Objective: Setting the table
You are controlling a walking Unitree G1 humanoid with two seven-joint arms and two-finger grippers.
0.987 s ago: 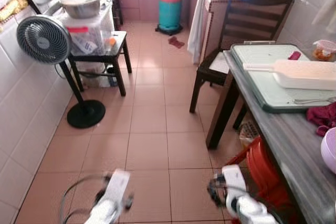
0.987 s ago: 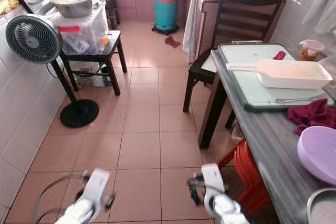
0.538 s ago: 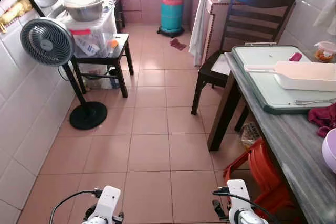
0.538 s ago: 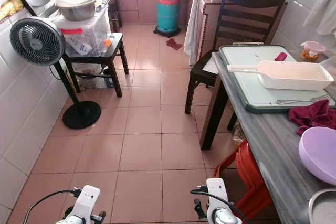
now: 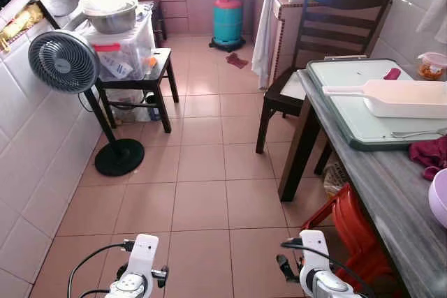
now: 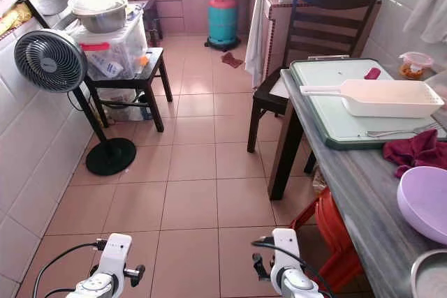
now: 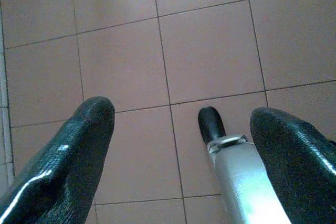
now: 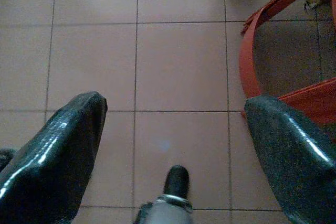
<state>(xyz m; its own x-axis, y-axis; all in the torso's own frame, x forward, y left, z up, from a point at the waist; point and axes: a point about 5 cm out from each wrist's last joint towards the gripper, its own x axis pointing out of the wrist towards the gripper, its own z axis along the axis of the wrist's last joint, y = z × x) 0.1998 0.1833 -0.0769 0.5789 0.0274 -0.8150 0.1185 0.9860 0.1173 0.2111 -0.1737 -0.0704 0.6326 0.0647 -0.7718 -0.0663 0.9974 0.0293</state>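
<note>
Both my arms hang low over the pink tiled floor (image 5: 202,200). From the wrist cameras I see the left gripper (image 7: 181,145) with its black fingers spread wide and nothing between them, just tiles below and a silver leg with a black foot. The right gripper (image 8: 173,145) is likewise parted and empty; its camera catches the curved red plastic stool (image 8: 273,51), which from the head sits tucked under the table edge.

The head views give me what the wrists cannot: the grey stone-look table (image 6: 349,193) along my right side. On it lies a pale green tray (image 6: 335,120) with a darker rim, carrying a long white ribbed basket (image 6: 391,99) with a flat handle and a metal fork (image 6: 394,130) near the tray's near edge. Just beside the tray is a crumpled maroon cloth (image 6: 419,150), then a smooth lilac bowl (image 6: 424,204). The right eye also shows the rim of a steel bowl (image 6: 429,277) at the corner; the left eye cuts that off. A small lidded tub (image 6: 413,65) stands against the white wall tiles.

A dark wooden chair (image 5: 328,33) is pushed to the table's far end. Across the floor stand a black pedestal fan (image 5: 66,64), a clear storage box (image 5: 122,50) with a red latch on a black stool, a steel bowl on top, and a teal gas cylinder (image 5: 227,19) farther back. I can read no writing anywhere.
</note>
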